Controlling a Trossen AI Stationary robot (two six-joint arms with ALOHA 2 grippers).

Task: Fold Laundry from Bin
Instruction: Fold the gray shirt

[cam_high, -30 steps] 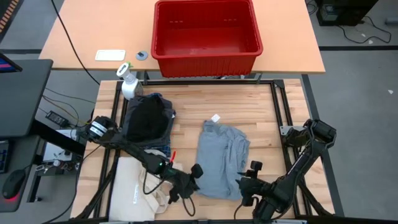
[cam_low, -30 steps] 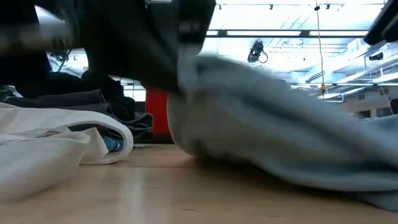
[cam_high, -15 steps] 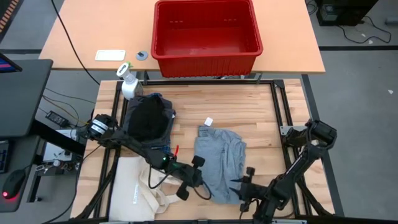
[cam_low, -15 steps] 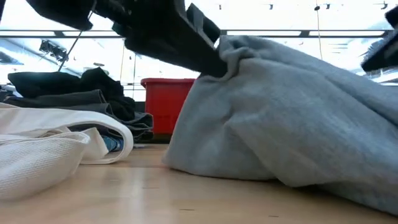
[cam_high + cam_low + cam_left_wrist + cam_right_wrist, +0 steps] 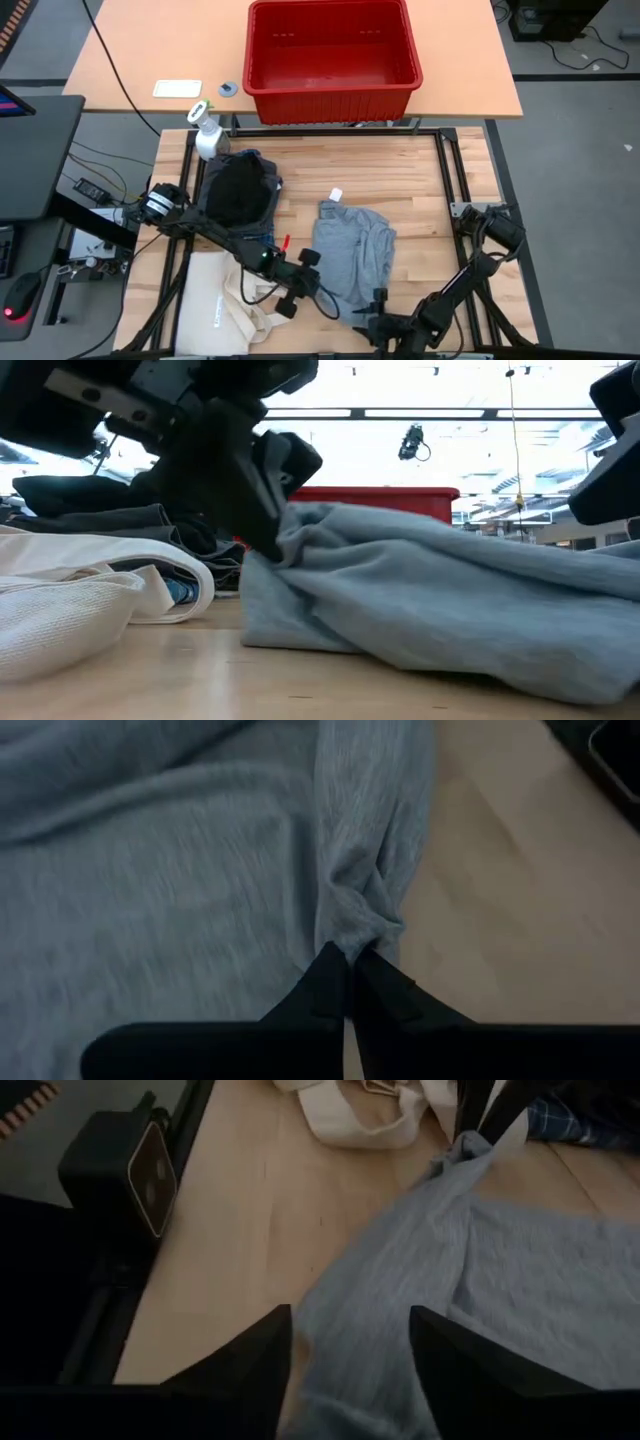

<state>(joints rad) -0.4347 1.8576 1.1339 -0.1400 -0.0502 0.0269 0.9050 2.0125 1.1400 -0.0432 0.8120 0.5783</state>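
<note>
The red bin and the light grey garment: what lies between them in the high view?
Mostly bare wood. In the high view, between the red bin and the light grey garment lie the far table's edge, a black frame rail and bare planks.

Overhead view: a light butcher-block worktable [image 5: 400, 170] framed in black metal stands on a grey floor [image 5: 580, 150]. Behind it sits a tan desk [image 5: 150, 50], crossed by a black cable [image 5: 105, 60] and carrying a white card [image 5: 177, 88] and a small round disc [image 5: 228, 89]. A dark monitor edge [image 5: 30, 150] occupies the left margin. Level view: a bright ceiling with long light strips [image 5: 440, 413] and a hanging black fixture [image 5: 412, 442].
</note>
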